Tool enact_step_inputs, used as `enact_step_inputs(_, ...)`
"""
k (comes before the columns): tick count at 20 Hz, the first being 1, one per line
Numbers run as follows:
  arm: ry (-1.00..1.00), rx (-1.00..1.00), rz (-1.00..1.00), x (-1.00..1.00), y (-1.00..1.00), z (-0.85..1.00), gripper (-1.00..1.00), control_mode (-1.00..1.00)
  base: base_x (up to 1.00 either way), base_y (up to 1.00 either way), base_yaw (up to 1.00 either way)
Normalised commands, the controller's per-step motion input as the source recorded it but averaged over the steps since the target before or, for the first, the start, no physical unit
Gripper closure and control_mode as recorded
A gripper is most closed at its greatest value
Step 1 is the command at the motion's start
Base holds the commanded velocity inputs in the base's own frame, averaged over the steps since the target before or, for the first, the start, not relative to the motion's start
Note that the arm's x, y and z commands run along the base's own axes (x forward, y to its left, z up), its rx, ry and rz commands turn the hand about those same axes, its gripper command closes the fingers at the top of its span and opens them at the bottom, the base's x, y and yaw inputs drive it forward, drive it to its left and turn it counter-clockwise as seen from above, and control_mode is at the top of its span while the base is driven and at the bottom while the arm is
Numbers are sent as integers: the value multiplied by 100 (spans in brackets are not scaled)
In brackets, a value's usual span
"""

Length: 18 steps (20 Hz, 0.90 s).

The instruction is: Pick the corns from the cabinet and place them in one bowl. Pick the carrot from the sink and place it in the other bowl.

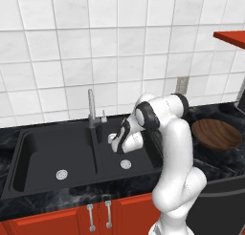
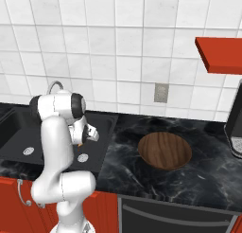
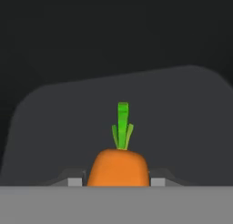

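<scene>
White-tiled wall behind, black marbled surface below, red doors underneath; at far left, black double sink with curved silver tap on the divider; over the right basin, end effector reached down from the white arm, fingers pressed in on the carrot, orange body pinched between the tips, green top pointing away toward the dark basin wall; a speck of orange seen at the hand in the right base view too; further right, dark brown bowl on the surface, well apart from the sink, seemingly empty; at far right, red shelf board high on the wall. Risks, as judgement: small tapered carrot may slip from the pinch on lifting; could clip the basin rim or tap if swung out low; may drop short of the brown bowl if released early.
</scene>
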Motion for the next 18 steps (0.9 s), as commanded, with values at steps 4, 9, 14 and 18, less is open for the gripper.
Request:
enact_step_inputs(4,0,0,0,-33,-17,74,100,-100,0,0,0)
enact_step_inputs(9,1,0,0,-22,-25,74,100,-100,0,0,0)
enact_step_inputs(14,2,0,0,-32,-32,86,100,-100,0,0,0)
enact_step_inputs(18,3,0,0,-56,-55,99,100,-100,0,0,0)
